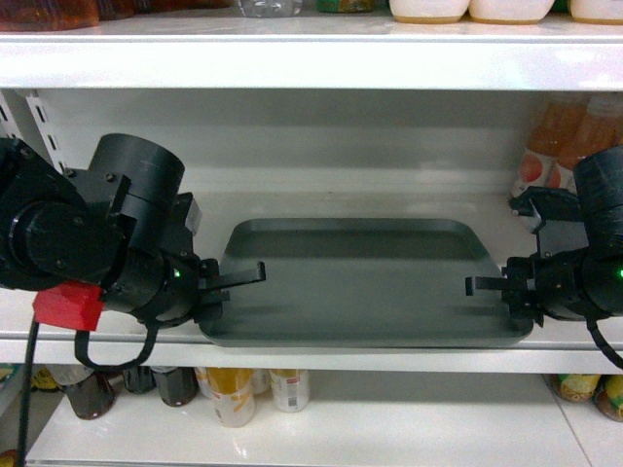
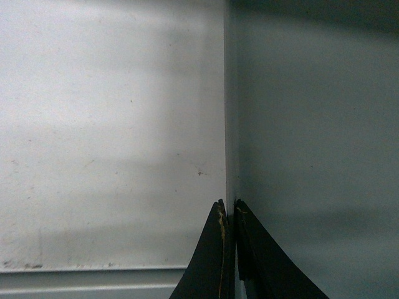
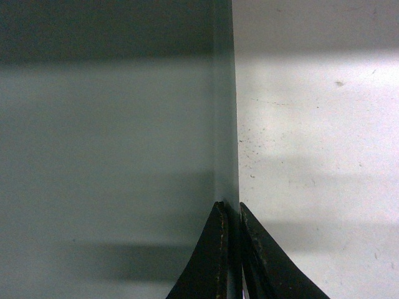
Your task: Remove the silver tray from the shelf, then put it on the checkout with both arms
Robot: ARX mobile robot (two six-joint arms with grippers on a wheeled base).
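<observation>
— So where is the silver tray (image 1: 360, 282)?

— Flat on the white shelf (image 1: 292, 355), its long side running along the front lip. It is matte grey-green with rounded corners and a low rim.

— And the arms?

— One at each short end. The left gripper (image 2: 229, 215) has its jaws nearly together on the tray's left rim; the wrist view shows the thin edge caught between the two black fingers (image 2: 212, 261), white shelf board on one side, grey tray floor on the other. The right gripper (image 3: 231, 215) does the same on the right rim, jaws narrow, pinching the edge.

— Is the tray lifted?

— I cannot tell; in the head view it looks level with the board.

— What else is around?

— Bottles (image 1: 234, 389) with pale labels stand on the lower shelf, orange drink bottles (image 1: 560, 141) at the back right, and white tubs (image 1: 428, 10) on the board above. A red block (image 1: 68, 306) sits on the left arm, and a green light (image 1: 178, 273) shows near the left wrist.
</observation>
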